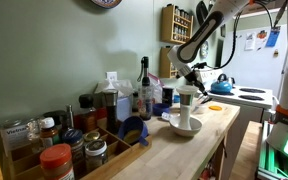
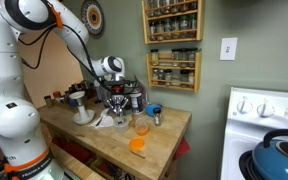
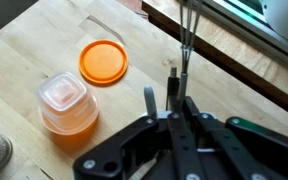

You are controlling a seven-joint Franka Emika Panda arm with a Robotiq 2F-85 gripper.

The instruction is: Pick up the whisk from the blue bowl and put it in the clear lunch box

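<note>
In the wrist view my gripper (image 3: 170, 100) is shut on the whisk (image 3: 187, 35). Its thin metal wires reach away from the jaws over the wooden counter. The clear lunch box (image 3: 64, 103) stands upside down on an orange base to the left of the jaws, orange-tinted and empty. Its orange lid (image 3: 103, 61) lies flat beside it. In an exterior view the gripper (image 2: 118, 100) hangs above the counter just beside the lunch box (image 2: 141, 127) and the lid (image 2: 136, 145). A blue bowl-like thing (image 1: 132, 129) sits among the clutter.
A white bowl with a cup in it (image 1: 185, 124) stands on the wooden counter (image 1: 209, 128). Bottles and jars (image 1: 144, 88) crowd the wall side. A stove with a blue kettle (image 2: 280, 155) is beside the counter. The counter's edge (image 3: 234, 70) runs close to the whisk.
</note>
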